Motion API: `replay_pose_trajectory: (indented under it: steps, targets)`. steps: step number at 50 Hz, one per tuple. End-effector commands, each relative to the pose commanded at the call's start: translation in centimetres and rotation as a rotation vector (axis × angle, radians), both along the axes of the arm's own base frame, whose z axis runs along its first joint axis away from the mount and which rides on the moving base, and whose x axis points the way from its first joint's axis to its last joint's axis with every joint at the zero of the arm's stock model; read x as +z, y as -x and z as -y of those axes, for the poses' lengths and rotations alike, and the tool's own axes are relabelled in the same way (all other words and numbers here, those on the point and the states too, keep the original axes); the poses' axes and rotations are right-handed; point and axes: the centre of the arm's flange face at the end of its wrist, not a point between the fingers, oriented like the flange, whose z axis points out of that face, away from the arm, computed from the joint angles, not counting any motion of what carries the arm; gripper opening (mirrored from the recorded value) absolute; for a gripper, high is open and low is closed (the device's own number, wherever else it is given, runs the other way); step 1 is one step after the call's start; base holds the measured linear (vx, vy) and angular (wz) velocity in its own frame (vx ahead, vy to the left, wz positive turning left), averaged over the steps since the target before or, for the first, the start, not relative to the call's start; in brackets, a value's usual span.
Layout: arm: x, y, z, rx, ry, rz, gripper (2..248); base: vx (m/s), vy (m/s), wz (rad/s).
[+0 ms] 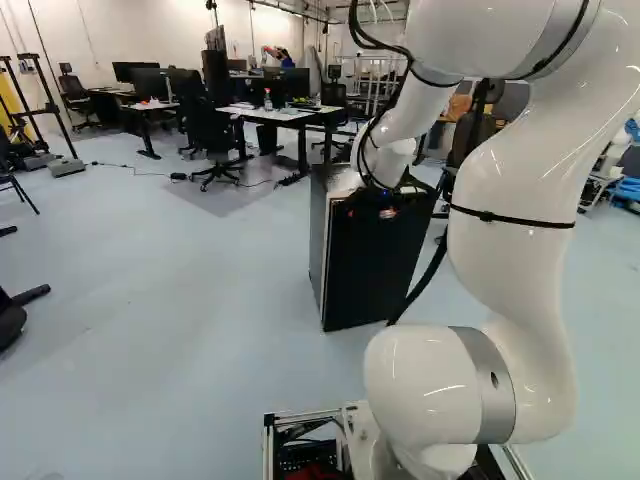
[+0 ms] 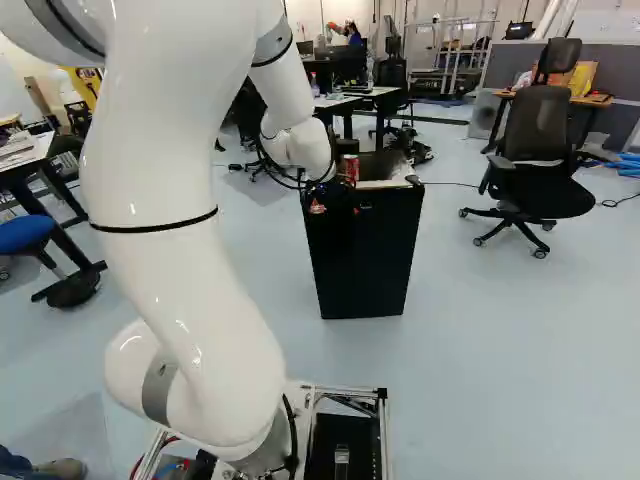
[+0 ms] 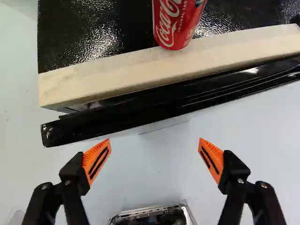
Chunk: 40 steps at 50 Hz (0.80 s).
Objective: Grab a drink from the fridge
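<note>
My gripper (image 2: 324, 197) is at the fridge's top front edge in the right base view, partly hidden by the wrist and cables. In the wrist view the gripper (image 3: 154, 160) is open, its orange-padded fingers wide apart with floor and part of my base's metal frame seen between them. Ahead of them runs the black top edge of the fridge door (image 3: 140, 113), lying along the pale front strip of the fridge top. The black fridge (image 2: 365, 255) stands on the floor, its door seemingly closed. A red drink can (image 3: 173, 23) rests on the top by that strip, beyond the fingers and untouched.
An office chair (image 2: 540, 150) stands right of the fridge in the right base view. Desks (image 1: 275, 115) with monitors and more chairs are behind it. Part of my base's metal frame (image 3: 152, 208) shows below the gripper in the wrist view.
</note>
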Motion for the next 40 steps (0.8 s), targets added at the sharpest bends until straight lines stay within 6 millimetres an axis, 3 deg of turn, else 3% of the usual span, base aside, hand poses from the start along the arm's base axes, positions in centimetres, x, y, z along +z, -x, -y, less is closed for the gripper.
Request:
replay_pose_trajectory:
  steps: [40]
  targets:
    - [0.1,-1.1,-0.4,0.01,0.005,0.034,247,0.0,0.0,0.0]
